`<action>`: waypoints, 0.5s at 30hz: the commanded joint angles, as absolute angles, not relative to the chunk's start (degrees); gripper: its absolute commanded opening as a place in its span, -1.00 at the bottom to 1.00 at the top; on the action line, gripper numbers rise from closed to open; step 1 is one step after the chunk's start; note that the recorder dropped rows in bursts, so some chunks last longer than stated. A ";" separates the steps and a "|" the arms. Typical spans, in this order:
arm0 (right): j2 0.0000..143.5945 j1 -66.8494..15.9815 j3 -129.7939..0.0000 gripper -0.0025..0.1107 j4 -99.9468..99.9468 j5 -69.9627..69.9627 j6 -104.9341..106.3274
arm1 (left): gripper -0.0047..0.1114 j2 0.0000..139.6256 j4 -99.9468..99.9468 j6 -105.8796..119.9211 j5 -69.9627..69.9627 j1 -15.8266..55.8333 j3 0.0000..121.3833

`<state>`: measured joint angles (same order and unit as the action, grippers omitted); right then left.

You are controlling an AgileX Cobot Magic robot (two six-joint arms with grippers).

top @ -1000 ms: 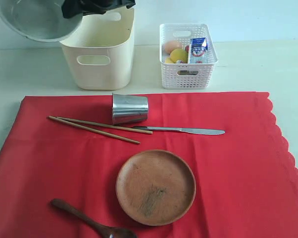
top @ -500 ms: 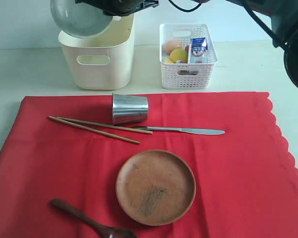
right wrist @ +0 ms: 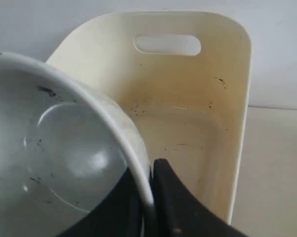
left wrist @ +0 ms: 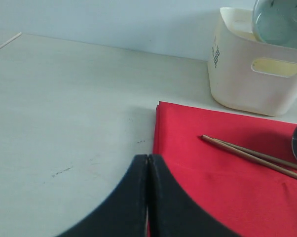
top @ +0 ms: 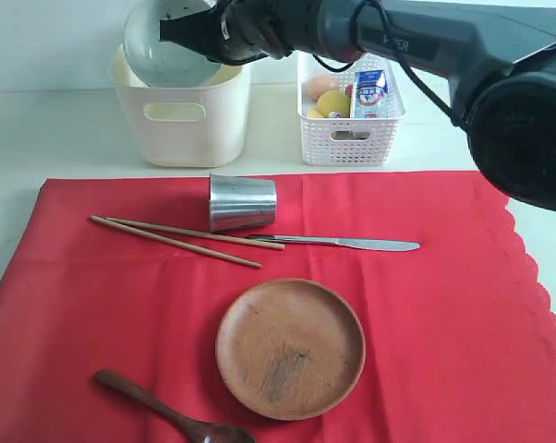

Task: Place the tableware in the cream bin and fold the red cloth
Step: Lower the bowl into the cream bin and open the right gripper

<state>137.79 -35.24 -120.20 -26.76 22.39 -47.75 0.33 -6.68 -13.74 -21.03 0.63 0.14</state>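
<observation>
one tool (right wrist: pixel 148 190), the right, pinches the bowl (right wrist: pixel 64 148) rim.

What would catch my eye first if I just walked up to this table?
Probably the big black arm reaching across the back, its claw pinching the rim of a pale bowl that hangs tilted over the cream bin. Next comes the bright red cloth spread over the front of the table, with a round brown wooden plate on it and a steel tumbler farther back.
</observation>
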 commanded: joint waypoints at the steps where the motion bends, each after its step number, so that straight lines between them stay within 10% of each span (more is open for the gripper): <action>1: 138.28 -35.30 -120.94 -0.47 -27.63 19.18 -48.06 | -0.92 0.00 -6.88 -13.79 -20.64 0.52 0.00; 5: 137.85 -35.65 -120.94 -0.18 -27.50 19.18 -48.06 | -0.92 0.00 -6.88 -13.79 -20.64 0.52 0.00; 15: 131.25 -35.99 -120.94 -0.19 -19.63 27.65 -47.97 | -0.92 0.00 -6.88 -13.79 -20.64 0.52 0.00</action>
